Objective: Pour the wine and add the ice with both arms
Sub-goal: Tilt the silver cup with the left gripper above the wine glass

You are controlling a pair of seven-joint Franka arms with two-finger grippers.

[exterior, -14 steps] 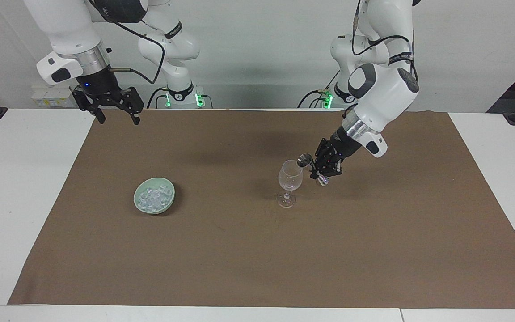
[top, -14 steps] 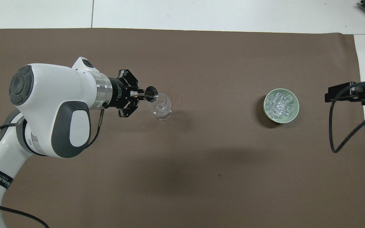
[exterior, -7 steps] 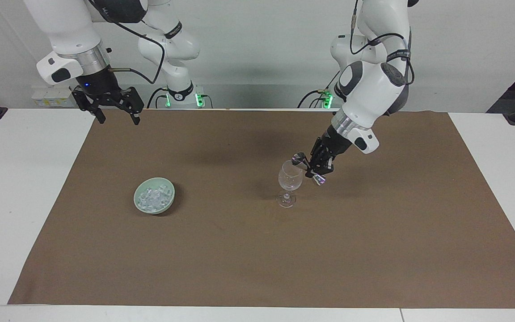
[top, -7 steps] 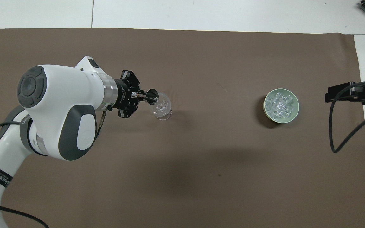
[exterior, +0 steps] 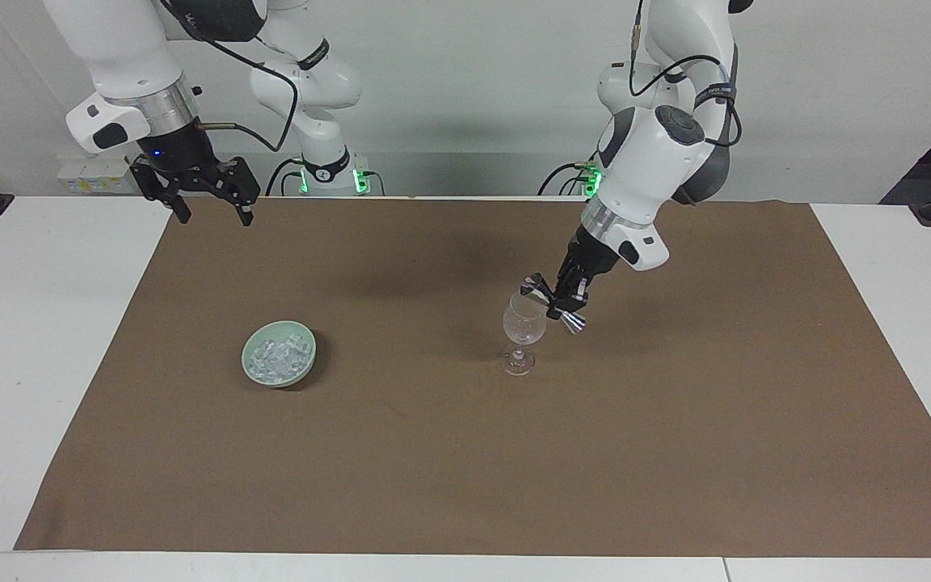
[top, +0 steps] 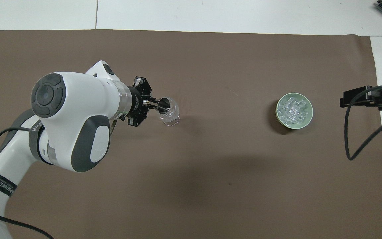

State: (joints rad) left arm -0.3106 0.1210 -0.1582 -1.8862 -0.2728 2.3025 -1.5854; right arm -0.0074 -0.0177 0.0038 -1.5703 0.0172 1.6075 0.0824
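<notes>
Your left hand (exterior: 558, 303) is clamped on the small double-ended steel jigger (exterior: 550, 305), tilted over the clear stemmed wine glass (exterior: 524, 327); keep its lip inside the rim and tip slowly. One pale green bowl (exterior: 279, 354) holds many clear ice chunks (exterior: 275, 352) toward the right arm's end of the brown-covered worktop (exterior: 465, 453). Your right hand (exterior: 208, 208) waits wide open, holding nothing.

one wine glass (exterior: 524, 325), one metal jigger (exterior: 553, 305), one bowl (exterior: 249, 368) of ice (exterior: 275, 356), two arms
</notes>
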